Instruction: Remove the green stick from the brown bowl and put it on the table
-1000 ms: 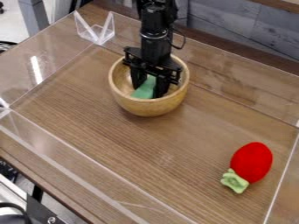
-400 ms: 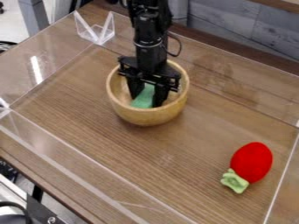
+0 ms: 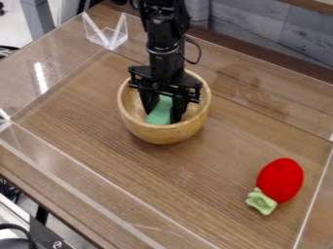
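I have the fingers (image 3: 148, 101) down inside the brown bowl, pointing toward the surface, and they are closed; from this view I cannot make out whether the green stick is pinched between them. The green stick (image 3: 162, 111) is in the bowl, right at the fingers, showing as a patch of light green with dark finger parts over and beside it. Those parts hide much of its outline, so I cannot say exactly how it lies.

Around them is the brown bowl (image 3: 166, 128), round and light tan, its thick near wall facing me and its rim running around the fingers. My black arm (image 3: 166, 41) comes in from the far side and drops over the far part of the rim, with a thin dark cable looping out on its right.

The bowl sits on the wood-grain surface (image 3: 124, 185), toward the far side and around the middle from left to right. Well apart from it, near and to the right, I see the red strawberry toy (image 3: 279, 179), lying with its small pale green leaf (image 3: 262, 203) toward the near left. Farther out, a clear piece (image 3: 107, 32) stands at the far left, and past the right part of the far edge there are grey planks (image 3: 279, 24)
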